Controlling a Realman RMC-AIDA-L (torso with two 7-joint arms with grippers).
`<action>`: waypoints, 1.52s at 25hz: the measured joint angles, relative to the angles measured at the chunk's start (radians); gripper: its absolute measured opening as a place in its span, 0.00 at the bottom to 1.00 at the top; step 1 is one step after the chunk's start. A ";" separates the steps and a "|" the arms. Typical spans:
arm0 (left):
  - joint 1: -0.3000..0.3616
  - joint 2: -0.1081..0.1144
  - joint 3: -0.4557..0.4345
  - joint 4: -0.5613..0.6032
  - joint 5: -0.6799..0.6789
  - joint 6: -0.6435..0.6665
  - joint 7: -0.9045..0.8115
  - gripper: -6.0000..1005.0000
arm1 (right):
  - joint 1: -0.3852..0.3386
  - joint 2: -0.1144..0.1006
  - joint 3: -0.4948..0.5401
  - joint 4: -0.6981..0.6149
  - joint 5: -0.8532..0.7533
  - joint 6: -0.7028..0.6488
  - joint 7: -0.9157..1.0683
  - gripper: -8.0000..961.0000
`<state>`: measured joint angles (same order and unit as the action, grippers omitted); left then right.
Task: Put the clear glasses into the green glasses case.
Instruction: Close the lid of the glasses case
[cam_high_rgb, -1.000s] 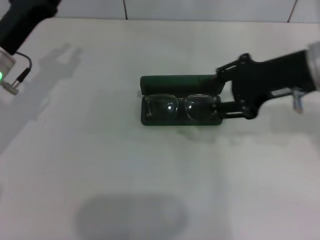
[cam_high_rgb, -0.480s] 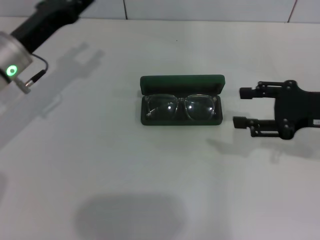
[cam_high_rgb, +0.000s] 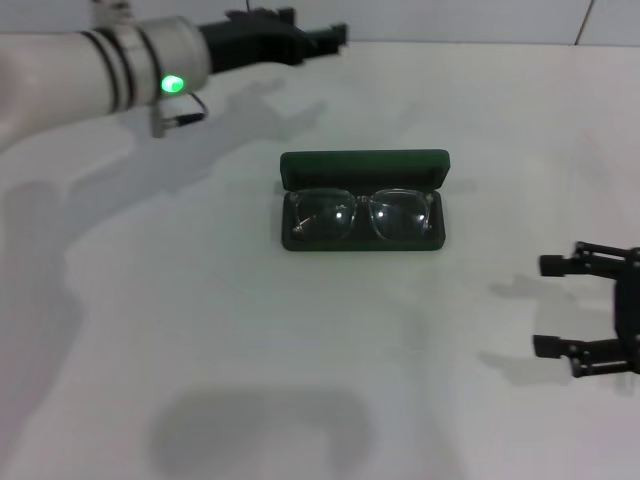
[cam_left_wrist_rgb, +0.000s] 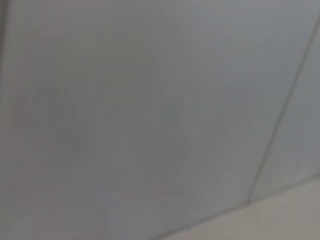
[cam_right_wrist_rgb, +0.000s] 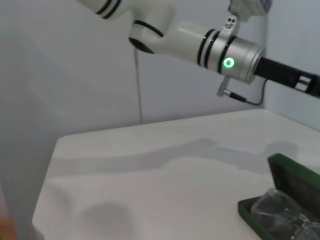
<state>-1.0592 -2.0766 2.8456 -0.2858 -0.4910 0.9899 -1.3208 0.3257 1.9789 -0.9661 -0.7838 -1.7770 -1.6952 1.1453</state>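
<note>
Clear glasses (cam_high_rgb: 362, 214) sit in green glasses case (cam_high_rgb: 363, 200), lid up. Right gripper (cam_high_rgb: 560, 307) empty, fingers apart, well clear. Left gripper (cam_high_rgb: 318, 36) open; reaching over, its arm could knock the case.

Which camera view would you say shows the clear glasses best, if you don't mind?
The head view: the clear glasses lie whole inside the open green glasses case. The right wrist view catches only part of them; the left wrist view shows none.

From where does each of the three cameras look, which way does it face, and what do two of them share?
Head view: from above, facing down on the table; shows the left tool far back and the right tool near.
Left wrist view: faces a grey wall, with a strip of the table at the lower right; no robot part shows.
Right wrist view: low, facing across the table; shows the left arm.
Shared: the green glasses case holding the clear glasses.
</note>
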 joint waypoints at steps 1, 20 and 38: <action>-0.014 -0.008 0.000 0.012 0.020 -0.032 0.003 0.86 | -0.008 -0.003 0.020 0.009 -0.002 -0.012 -0.001 0.91; -0.033 -0.015 0.000 0.161 0.178 -0.198 0.047 0.86 | -0.011 -0.009 0.116 0.057 -0.008 -0.043 -0.015 0.91; 0.007 -0.015 0.000 0.192 0.206 -0.190 0.105 0.86 | 0.008 0.004 0.266 0.067 0.001 -0.041 -0.016 0.90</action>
<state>-1.0526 -2.0915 2.8454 -0.0940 -0.2851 0.7997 -1.2163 0.3340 1.9827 -0.6999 -0.7167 -1.7756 -1.7358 1.1289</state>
